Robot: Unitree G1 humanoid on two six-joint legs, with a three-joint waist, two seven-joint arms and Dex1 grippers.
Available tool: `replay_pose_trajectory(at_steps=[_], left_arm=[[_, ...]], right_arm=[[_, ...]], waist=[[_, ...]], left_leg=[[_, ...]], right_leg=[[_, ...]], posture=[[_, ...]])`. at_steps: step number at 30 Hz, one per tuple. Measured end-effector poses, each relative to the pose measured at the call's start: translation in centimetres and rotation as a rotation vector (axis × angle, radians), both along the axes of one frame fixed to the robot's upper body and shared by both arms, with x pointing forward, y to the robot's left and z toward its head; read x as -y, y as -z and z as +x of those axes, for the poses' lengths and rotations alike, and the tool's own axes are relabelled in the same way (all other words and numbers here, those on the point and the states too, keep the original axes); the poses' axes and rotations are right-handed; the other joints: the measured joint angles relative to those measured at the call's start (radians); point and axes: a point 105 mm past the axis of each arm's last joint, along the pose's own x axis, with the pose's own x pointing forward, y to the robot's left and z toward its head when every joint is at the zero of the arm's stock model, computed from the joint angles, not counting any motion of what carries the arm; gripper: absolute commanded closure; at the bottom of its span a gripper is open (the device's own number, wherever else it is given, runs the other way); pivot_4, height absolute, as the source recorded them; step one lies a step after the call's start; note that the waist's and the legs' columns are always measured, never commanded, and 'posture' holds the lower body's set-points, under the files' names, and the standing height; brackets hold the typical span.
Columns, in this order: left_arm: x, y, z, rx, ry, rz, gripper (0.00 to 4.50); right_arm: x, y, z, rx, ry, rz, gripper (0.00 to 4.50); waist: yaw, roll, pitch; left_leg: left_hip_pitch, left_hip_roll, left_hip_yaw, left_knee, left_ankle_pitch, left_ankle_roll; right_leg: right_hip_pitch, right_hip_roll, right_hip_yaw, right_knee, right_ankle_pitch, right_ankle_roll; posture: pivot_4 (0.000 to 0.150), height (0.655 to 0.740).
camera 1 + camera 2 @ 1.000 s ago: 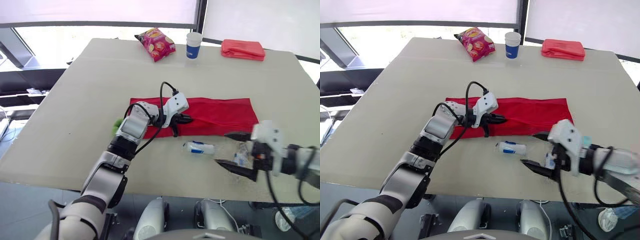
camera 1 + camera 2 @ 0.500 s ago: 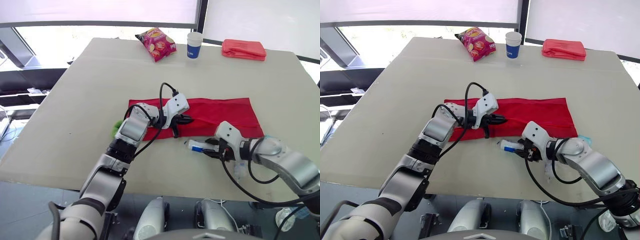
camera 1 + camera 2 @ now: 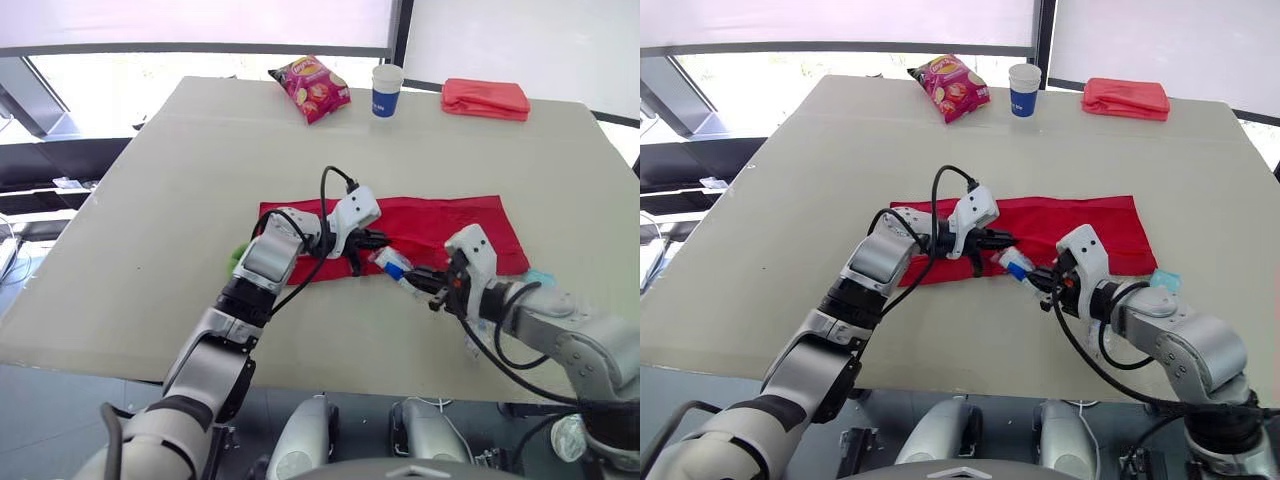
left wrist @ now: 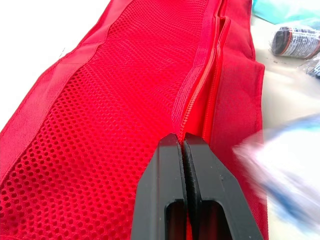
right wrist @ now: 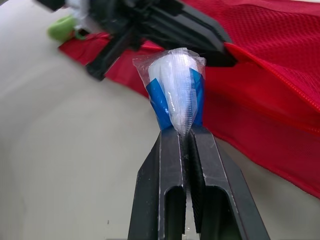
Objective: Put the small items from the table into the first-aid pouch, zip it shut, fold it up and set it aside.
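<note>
The pouch (image 3: pixel 450 225) lies unfolded in the middle of the table (image 3: pixel 140 210). The left gripper (image 4: pixel 183 142) has its jaws together on the fabric edge beside the zip (image 4: pixel 200 90), and this lifts the pocket mouth. The right gripper (image 5: pixel 182 136) is clamped on a small packet (image 5: pixel 176 85), just beside that mouth at the pouch's near edge. To do this step well, push the packet deep under the lifted edge before releasing it, and do not loosen the left pinch.

Red first-aid pouch (image 3: pixel 440 225), unfolded flat, mesh side up. White-blue wrapped packet (image 3: pixel 392 264), lifted just over its near edge. Green item (image 3: pixel 235 252) beside left end, teal packet (image 3: pixel 540 277) beside right.
</note>
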Motion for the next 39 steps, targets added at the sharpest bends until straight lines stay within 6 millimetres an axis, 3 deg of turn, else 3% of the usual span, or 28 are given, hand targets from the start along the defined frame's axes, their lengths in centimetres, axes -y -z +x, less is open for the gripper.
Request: replay_pose_trajectory(at_steps=[4, 15, 16, 18, 20, 24, 26, 28, 34, 39], left_arm=[[0.0, -0.5, 0.0, -0.003, -0.009, -0.013, 4.5], [0.4, -1.5, -0.7, 0.01, 0.015, -0.033, 4.5], [0.4, -1.4, -0.7, 0.009, 0.01, -0.035, 4.5], [0.1, -1.5, -0.5, 0.013, -0.001, -0.034, 4.5], [0.0, -1.5, -0.5, 0.011, 0.003, -0.034, 4.5], [0.2, -1.3, -0.6, -0.001, 0.01, -0.042, 4.5], [0.3, -0.9, -0.6, -0.015, 0.011, -0.035, 4.5], [0.1, -0.7, -0.5, -0.02, 0.005, -0.031, 4.5], [0.1, -0.8, -0.5, -0.014, 0.015, -0.03, 4.5], [0.1, -0.7, -0.6, -0.013, 0.022, -0.02, 4.5]], right_arm=[[-0.4, 1.2, 2.4, -0.053, 0.149, -0.046, 4.4], [-3.5, 0.7, 6.4, -0.086, 0.294, 0.082, 4.4], [-3.8, 0.7, 6.7, -0.11, 0.308, 0.13, 3.82], [-3.7, 1.1, 7.2, -0.145, 0.344, 0.199, 3.07], [-3.0, 1.4, 7.0, -0.163, 0.356, 0.208, 2.25], [-2.3, 1.2, 5.4, -0.136, 0.273, 0.163, 2.25], [-1.8, 0.1, 3.2, -0.027, 0.128, 0.044, 2.25], [-1.3, -0.4, 2.5, 0.015, 0.083, -0.001, 2.25], [-1.3, 0.5, 1.7, 0.048, -0.005, -0.129, 2.25], [-0.8, 0.2, 1.7, 0.051, -0.011, -0.13, 2.25]], waist=[[-0.001, 0.0, 0.0], [-0.008, 0.002, -0.001], [-0.009, 0.002, -0.001], [-0.013, 0.002, -0.002], [-0.013, 0.003, -0.002], [-0.021, 0.004, -0.001], [-0.025, 0.006, 0.0], [-0.027, 0.006, -0.001], [-0.026, 0.005, -0.001], [-0.022, 0.005, -0.001]], left_leg=[[0.0, -0.001, 0.001, 0.0, 0.001, -0.001], [0.001, -0.001, 0.001, -0.001, 0.001, -0.001], [0.001, -0.001, 0.002, -0.001, 0.001, -0.001], [0.001, -0.001, 0.001, -0.001, 0.001, -0.001], [0.001, -0.002, 0.001, -0.001, 0.001, -0.001], [0.0, -0.002, 0.001, -0.001, 0.001, -0.001], [0.0, -0.002, 0.001, -0.001, 0.0, 0.001], [0.001, -0.002, 0.001, -0.001, -0.001, 0.001], [0.001, -0.001, 0.001, -0.001, -0.001, 0.001], [0.0, -0.001, 0.001, -0.001, 0.0, 0.001]], right_leg=[[-0.001, 0.001, -0.001, 0.001, 0.0, 0.0], [-0.001, 0.001, -0.001, 0.002, 0.0, 0.0], [-0.001, 0.001, -0.001, 0.002, 0.0, 0.0], [-0.001, 0.002, -0.001, 0.002, 0.0, 0.0], [-0.001, 0.001, -0.001, 0.001, 0.0, 0.0], [-0.001, 0.001, 0.0, 0.001, 0.0, 0.0], [-0.001, 0.001, -0.001, 0.001, 0.0, 0.0], [-0.001, 0.002, -0.001, 0.001, 0.0, 0.0], [-0.001, 0.002, -0.001, 0.001, 0.0, 0.0], [-0.001, 0.001, -0.001, 0.0, 0.0, 0.0]], posture=[[0.15, 0.74], [0.15, 0.74], [0.15, 0.74], [0.15, 0.74], [0.15, 0.74], [0.15, 0.74], [0.15, 0.74], [0.15, 0.74], [0.15, 0.74], [0.15, 0.74]])
